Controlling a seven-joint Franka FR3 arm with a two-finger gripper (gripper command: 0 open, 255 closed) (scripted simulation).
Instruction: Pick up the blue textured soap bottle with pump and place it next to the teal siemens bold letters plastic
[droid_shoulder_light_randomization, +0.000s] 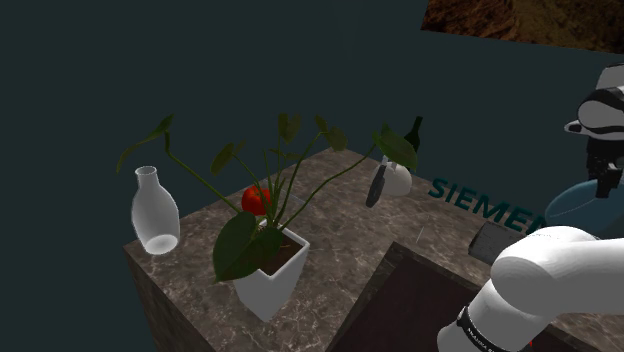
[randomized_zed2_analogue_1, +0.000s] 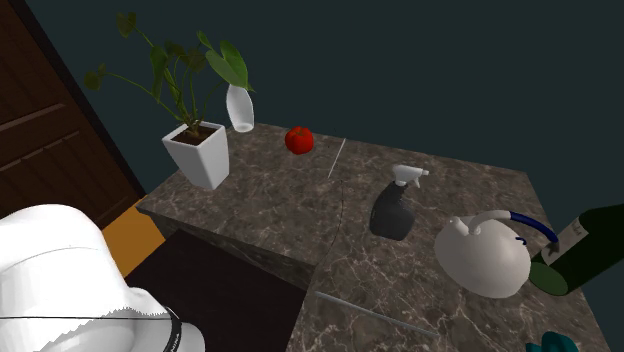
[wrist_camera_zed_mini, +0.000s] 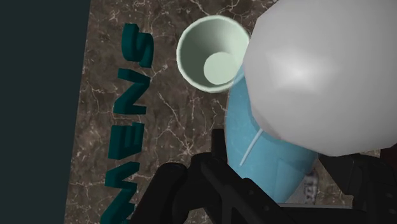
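Teal SIEMENS letters (wrist_camera_zed_mini: 130, 121) run along the marble counter (wrist_camera_zed_mini: 175, 137). A pale green cup (wrist_camera_zed_mini: 213, 54) stands just beside them. Next, the light blue pump bottle (wrist_camera_zed_mini: 267, 153), white head looming, right against the black claw (wrist_camera_zed_mini: 280, 194). Clamped or loose, can't tell.

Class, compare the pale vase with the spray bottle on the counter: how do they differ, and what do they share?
The vase is pale and glassy; the spray bottle has a dark grey body. The vase ends in an open neck; the spray bottle is topped by a white trigger head. The vase stands by the plant pot; the spray bottle by the white kettle. Both stand upright on the marbled counter.
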